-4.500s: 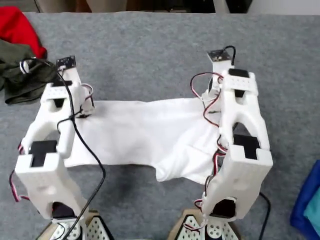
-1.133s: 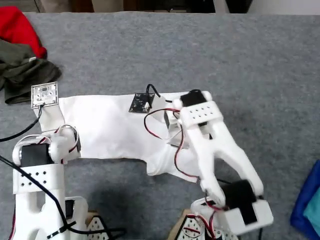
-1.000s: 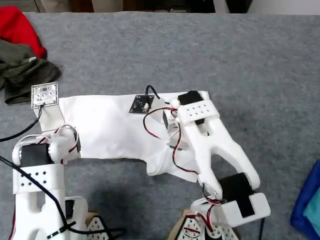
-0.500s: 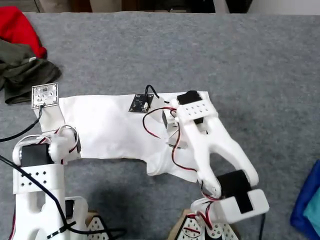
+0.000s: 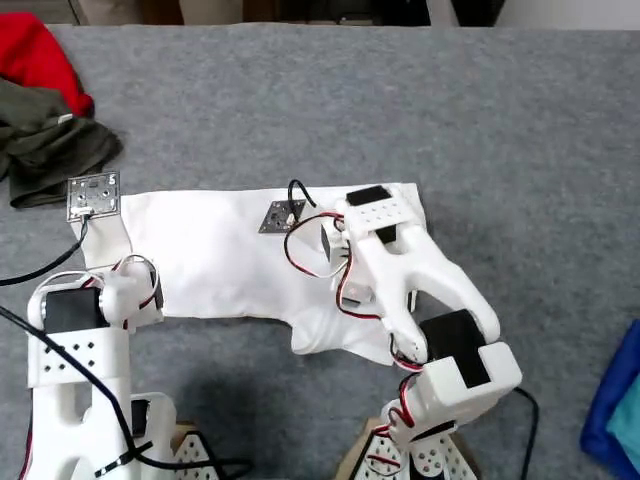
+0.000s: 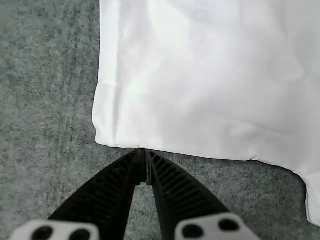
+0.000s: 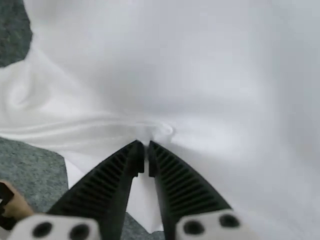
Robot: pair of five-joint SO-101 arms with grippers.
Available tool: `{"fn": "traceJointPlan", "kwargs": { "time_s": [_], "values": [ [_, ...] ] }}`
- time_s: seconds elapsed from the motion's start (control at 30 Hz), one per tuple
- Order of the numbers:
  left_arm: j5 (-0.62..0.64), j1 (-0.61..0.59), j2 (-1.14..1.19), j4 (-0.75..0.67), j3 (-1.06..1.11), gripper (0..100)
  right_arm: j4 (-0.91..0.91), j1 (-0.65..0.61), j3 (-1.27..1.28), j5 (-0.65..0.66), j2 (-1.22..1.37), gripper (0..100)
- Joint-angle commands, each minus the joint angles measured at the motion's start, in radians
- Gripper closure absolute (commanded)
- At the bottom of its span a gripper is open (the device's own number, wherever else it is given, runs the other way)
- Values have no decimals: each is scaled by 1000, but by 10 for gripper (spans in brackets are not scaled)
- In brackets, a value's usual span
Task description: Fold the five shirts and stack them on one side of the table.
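One white shirt lies spread mid-table, bunched at near edge. I see left gripper clenched, tips above shirt's hem; cannot tell if cloth is caught. Right gripper clenched on puckered fold of shirt. Red garment and dark green garment heaped far left; blue garment at right edge.

- From high up, we look down over the grey table.
- Our two wrist cameras face down, close above the white shirt.
- All three views share that shirt.
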Motion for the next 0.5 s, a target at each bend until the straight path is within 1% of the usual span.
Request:
{"fn": "traceJointPlan", "kwargs": {
  "time_s": [0.0, 0.1, 0.3, 0.47],
  "values": [
    [-5, -11, -19, 8, -6, 980, 3, 45, -68, -14, 2, 993],
    [-5, -11, -19, 8, -8, 980, 9, 113, -116, -14, 2, 993],
    [-5, -6, -19, 8, -9, 980, 100, 234, -266, -9, 2, 993],
    [-5, -5, -19, 3, -12, 980, 103, 274, -386, -12, 7, 993]
  ]
}}
